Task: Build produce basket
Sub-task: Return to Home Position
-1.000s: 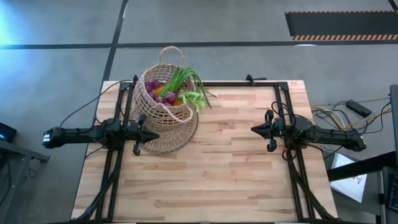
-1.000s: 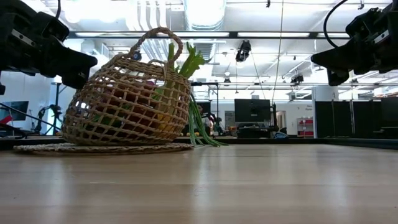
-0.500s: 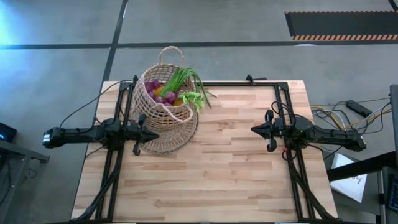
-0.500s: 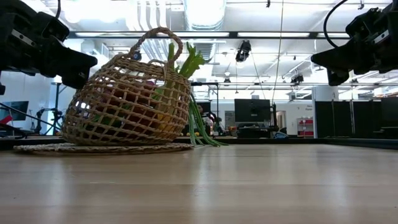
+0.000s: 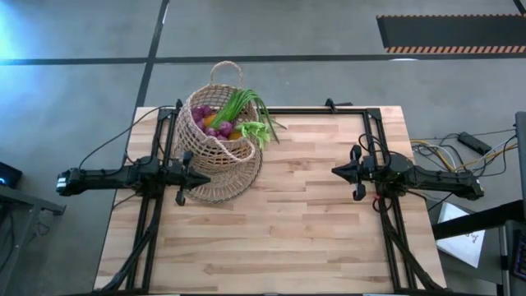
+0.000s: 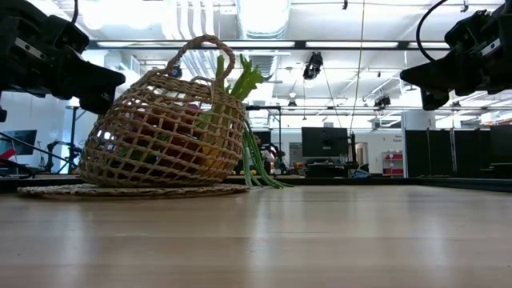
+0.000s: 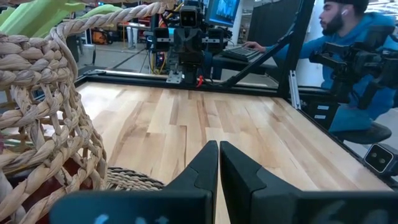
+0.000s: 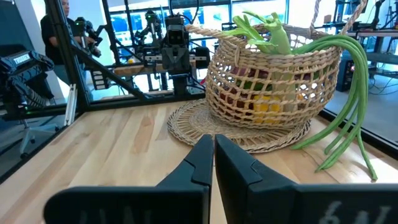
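The tan wicker basket (image 5: 215, 141) leans on a round woven mat (image 5: 234, 182) at the table's far left, its loop handle (image 6: 200, 44) up. Inside lies the produce: a leek and green stalks (image 5: 245, 108), purple pieces (image 5: 212, 125) and orange ones (image 5: 235, 134). Long green onion leaves hang over the rim down to the tabletop. My left gripper (image 5: 206, 175) is shut, held level above the mat close beside the basket's near side (image 7: 43, 124). My right gripper (image 5: 334, 171) is shut and level at mid-right, pointing across the table at the basket (image 8: 273, 87).
Black frame rails (image 5: 271, 110) run along the far edge and both sides of the wooden table (image 5: 279, 247). The near half of the tabletop is bare wood. A seated person (image 7: 354, 50) and a standing person (image 8: 53, 31) show in the room beyond the table.
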